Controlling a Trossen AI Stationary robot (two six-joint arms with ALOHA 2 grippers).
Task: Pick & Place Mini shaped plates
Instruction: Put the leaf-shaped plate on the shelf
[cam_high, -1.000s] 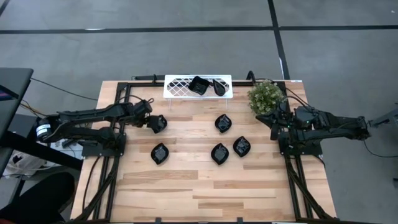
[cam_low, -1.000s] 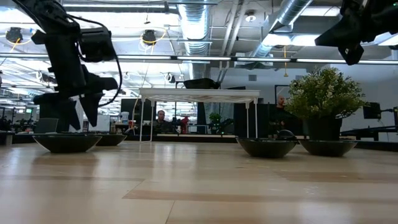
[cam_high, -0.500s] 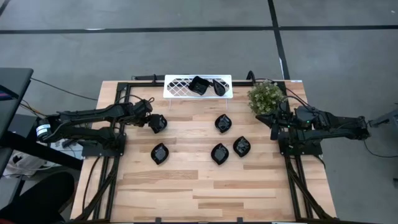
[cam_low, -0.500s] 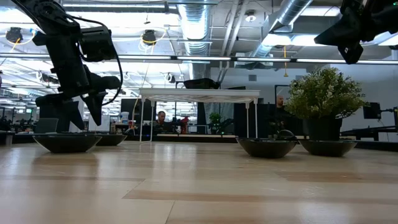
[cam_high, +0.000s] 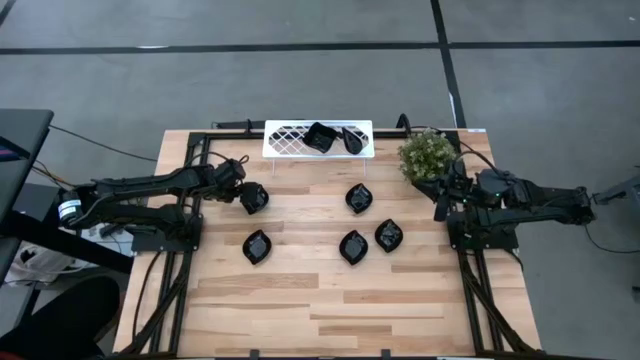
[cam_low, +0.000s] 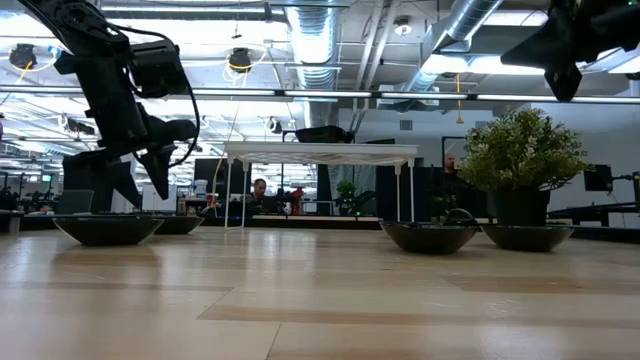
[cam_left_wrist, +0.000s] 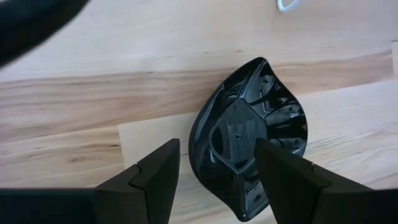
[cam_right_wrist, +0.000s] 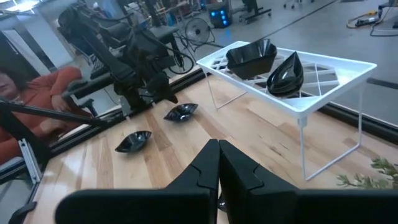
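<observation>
Five mini shaped plates lie on the wooden table: leaf-shaped, glossy black. One plate (cam_high: 254, 198) (cam_left_wrist: 249, 137) is at the left, and my left gripper (cam_high: 240, 194) (cam_left_wrist: 217, 146) hovers just above it, open, one finger on each side. The low view shows that gripper (cam_low: 145, 185) above the plate (cam_low: 108, 228), apart from it. Other plates lie at the centre (cam_high: 359, 198), front left (cam_high: 258, 246), front centre (cam_high: 352, 246) and right (cam_high: 388, 235). A square plate (cam_high: 320, 137) and a leaf plate (cam_high: 352, 139) rest on the tray. My right gripper (cam_high: 440, 203) (cam_right_wrist: 217, 168) waits shut and empty at the right edge.
The white lattice tray (cam_high: 290, 138) stands on legs at the table's back centre. A small potted plant (cam_high: 428, 152) sits at the back right, close to the right gripper. A person in red (cam_right_wrist: 25, 93) is beyond the table's left side.
The left gripper has shifted slightly sideways over the left plate, still open. The right arm has barely moved. No plate has moved.
</observation>
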